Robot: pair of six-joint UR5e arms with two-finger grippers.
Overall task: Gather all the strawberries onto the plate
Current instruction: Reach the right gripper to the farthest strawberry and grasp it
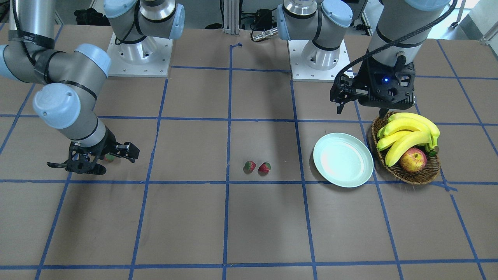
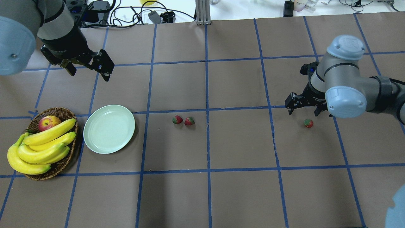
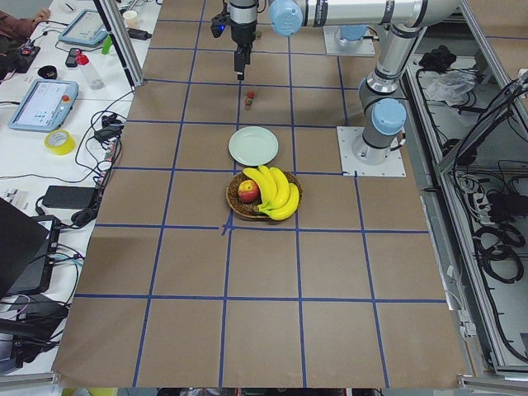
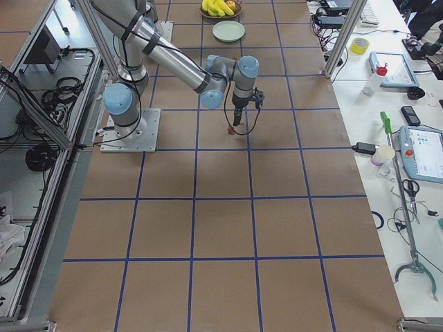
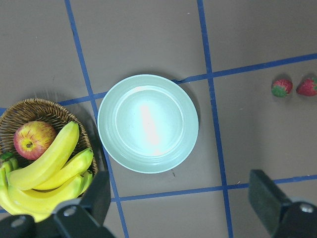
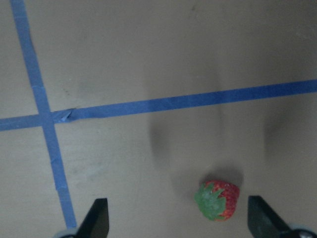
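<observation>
Two strawberries (image 2: pixel 177 119) (image 2: pixel 189 121) lie side by side near the table's middle. A third strawberry (image 2: pixel 308 123) lies alone at the far right. My right gripper (image 2: pixel 303 110) hovers open just above it; in the right wrist view the berry (image 6: pixel 217 199) sits between the fingertips, nearer the right one. The pale mint plate (image 2: pixel 109 129) is empty, right of the basket. My left gripper (image 2: pixel 89 73) hangs open high above the table beyond the plate. Its wrist view looks straight down on the plate (image 5: pixel 147 123) with nothing between the fingers.
A brown wicker basket (image 2: pixel 60 112) with bananas (image 2: pixel 41 145) and a red-yellow apple (image 2: pixel 49 123) stands just left of the plate. Blue tape lines grid the brown table. Cables and equipment lie along the far edge.
</observation>
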